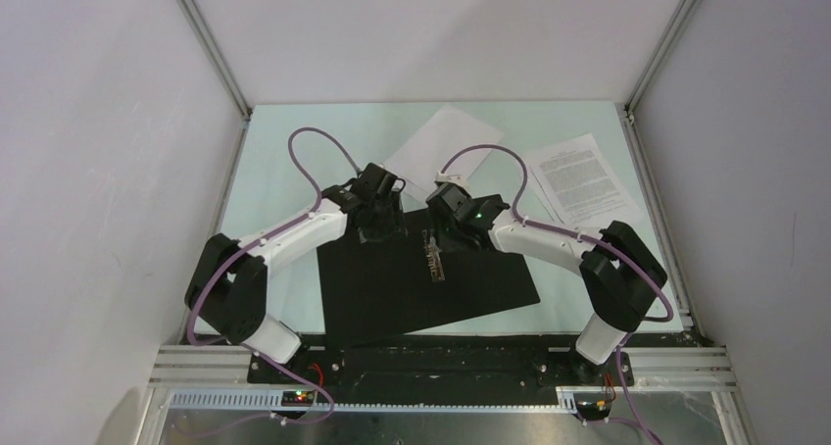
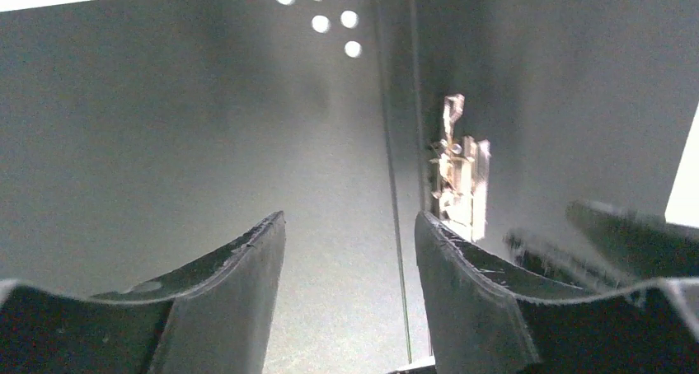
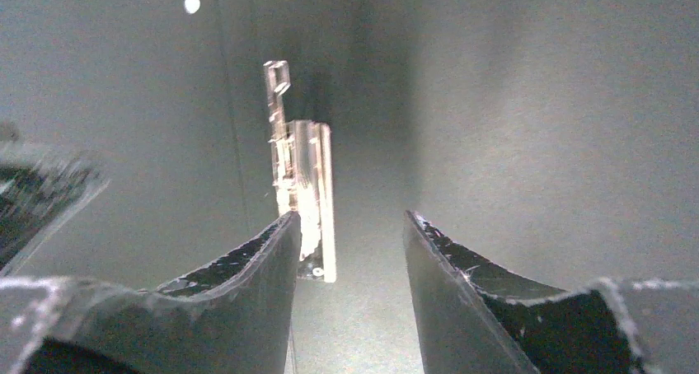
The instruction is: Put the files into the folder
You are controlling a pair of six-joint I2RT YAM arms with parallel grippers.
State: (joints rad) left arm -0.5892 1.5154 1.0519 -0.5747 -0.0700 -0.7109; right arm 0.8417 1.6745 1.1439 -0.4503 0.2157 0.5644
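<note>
The folder [image 1: 392, 288] lies open on the table with its black inside up and a metal clip [image 1: 434, 257] at its spine. My left gripper [image 1: 380, 229] is open over the folder's far edge, left of the clip. My right gripper [image 1: 447, 237] is open just beside it, at the clip's far end. The left wrist view shows open, empty jaws [image 2: 350, 226] above the black surface [image 2: 165, 127] and the clip [image 2: 458, 180]. The right wrist view shows open, empty jaws [image 3: 350, 222] next to the clip [image 3: 303, 176]. A blank sheet [image 1: 443, 139] and a printed sheet [image 1: 580, 178] lie beyond the folder.
The pale green table [image 1: 284, 171] is bounded by white walls and metal frame rails. The blank sheet lies at the back centre, partly behind both wrists. The printed sheet lies at the back right near the rail. Purple cables loop over both arms.
</note>
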